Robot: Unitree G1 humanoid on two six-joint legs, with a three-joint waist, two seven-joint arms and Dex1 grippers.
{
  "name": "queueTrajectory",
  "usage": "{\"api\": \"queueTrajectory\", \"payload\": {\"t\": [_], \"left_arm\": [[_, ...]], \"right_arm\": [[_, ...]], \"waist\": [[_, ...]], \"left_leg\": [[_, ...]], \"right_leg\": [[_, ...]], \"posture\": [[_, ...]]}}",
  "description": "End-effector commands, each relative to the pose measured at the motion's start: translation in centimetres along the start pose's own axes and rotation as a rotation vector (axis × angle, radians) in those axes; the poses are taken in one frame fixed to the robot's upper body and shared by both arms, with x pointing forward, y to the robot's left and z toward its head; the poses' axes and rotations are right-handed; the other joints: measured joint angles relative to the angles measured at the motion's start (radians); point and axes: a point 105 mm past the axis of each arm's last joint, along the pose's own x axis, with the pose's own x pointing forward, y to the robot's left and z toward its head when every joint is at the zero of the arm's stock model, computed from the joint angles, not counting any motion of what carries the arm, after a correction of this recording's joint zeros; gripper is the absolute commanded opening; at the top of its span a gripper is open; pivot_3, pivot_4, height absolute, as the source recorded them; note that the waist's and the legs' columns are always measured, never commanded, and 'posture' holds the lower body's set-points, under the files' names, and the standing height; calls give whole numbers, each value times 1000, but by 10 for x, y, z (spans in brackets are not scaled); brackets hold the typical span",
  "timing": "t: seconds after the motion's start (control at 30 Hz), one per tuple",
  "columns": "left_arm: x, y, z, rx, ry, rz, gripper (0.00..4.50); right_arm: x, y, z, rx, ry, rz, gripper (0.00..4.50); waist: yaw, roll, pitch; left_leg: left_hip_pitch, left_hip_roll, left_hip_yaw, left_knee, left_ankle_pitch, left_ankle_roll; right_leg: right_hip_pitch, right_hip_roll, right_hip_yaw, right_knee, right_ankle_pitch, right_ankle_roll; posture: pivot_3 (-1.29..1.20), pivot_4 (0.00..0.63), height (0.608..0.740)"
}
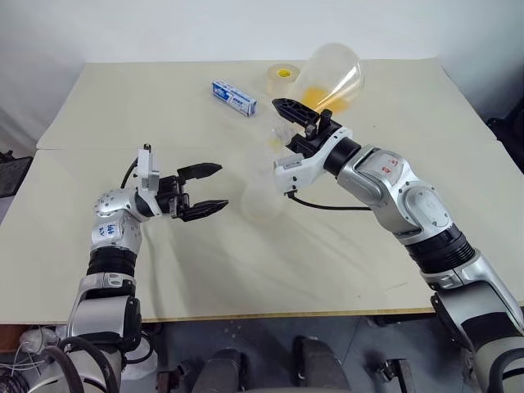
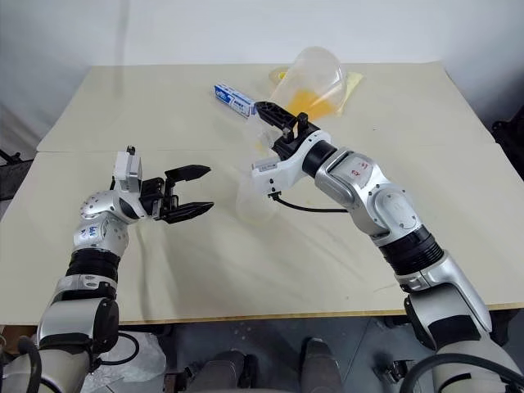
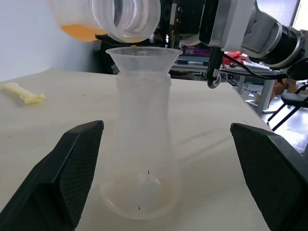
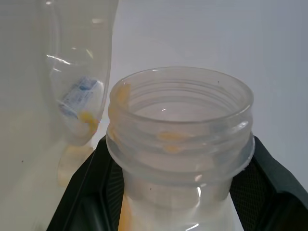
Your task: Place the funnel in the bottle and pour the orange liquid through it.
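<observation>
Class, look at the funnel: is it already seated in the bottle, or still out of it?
In. The funnel sits upright in the neck of the bottle, its rim resting on top.

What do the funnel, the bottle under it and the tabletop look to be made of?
Funnel: likely clear plastic, slightly frosted; background shows through.
Bottle: probably clear plastic too, with a moulded ridged neck, though glass can't be excluded.
Tabletop: matte beige board or laminate, no glare.

I see a clear smooth plastic funnel seated in a cloudy plastic bottle on the matt cream table.
</observation>
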Motion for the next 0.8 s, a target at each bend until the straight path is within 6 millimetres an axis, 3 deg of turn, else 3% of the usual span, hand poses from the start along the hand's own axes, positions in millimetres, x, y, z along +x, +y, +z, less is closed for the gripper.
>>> {"api": "queueTrajectory", "payload": {"t": [0.03, 0.8], "left_arm": [[-3, 0, 9, 33, -20, 1, 4500], [0, 0, 9, 24, -29, -16, 4500]], "right_arm": [[-1, -27, -7, -69, 2, -84, 2479], [0, -27, -13, -160, -25, -73, 2479]], "waist": [[0, 0, 0], [0, 0, 0]], "left_leg": [[0, 0, 0, 0, 0, 0], [0, 0, 0, 0, 0, 0]], "right_leg": [[0, 0, 0, 0, 0, 0], [0, 0, 0, 0, 0, 0]], "posture": [[0, 150, 740], [0, 150, 740]]}}
